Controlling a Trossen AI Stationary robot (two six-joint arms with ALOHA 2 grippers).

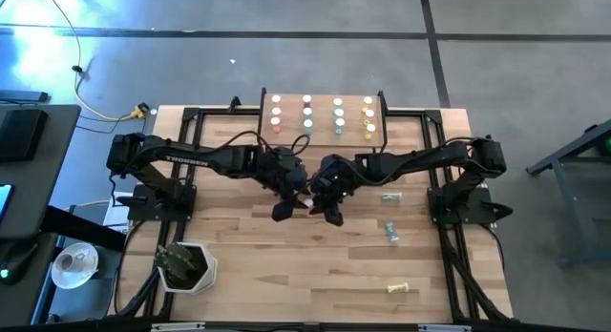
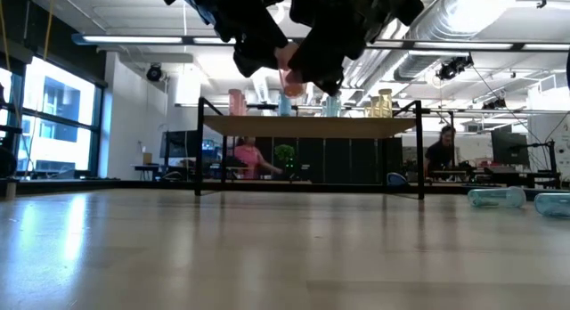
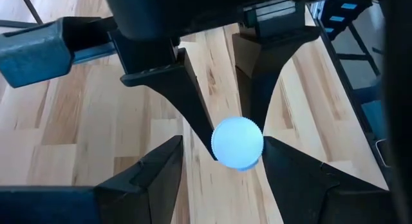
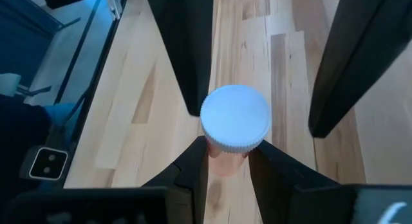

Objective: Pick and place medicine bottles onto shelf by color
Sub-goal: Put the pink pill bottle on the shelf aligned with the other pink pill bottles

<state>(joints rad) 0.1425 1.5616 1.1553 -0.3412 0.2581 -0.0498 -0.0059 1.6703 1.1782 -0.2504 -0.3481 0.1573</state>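
We see both arms meeting mid-table, just in front of the shelf (image 1: 322, 114). The right gripper (image 4: 226, 161) is clamped on a red/pink bottle (image 4: 233, 121) w/ white cap, pinching its body just under the cap; the bottle hangs upright, held up off the tabletop (image 1: 286, 265). The left gripper (image 3: 222, 161) is right at the same bottle, fingers apart, one on either side of the cap, not clamped as far as we can tell. In the low view the pink bottle (image 2: 290, 81) shows between the two dark grippers, above table lvl.

The shelf sits at the far edge, centre, w/ bottles standing in four columns by colour: pink at left, then blue, green, yellow at right.

Still on the tabletop, right side: a bottle lying near the right arm's base (image 1: 391, 197), another a bit nearer (image 1: 392, 232), and a yellow one (image 1: 402, 289) at the near right. A white pot w/ a plant (image 1: 186, 265) stands near left.
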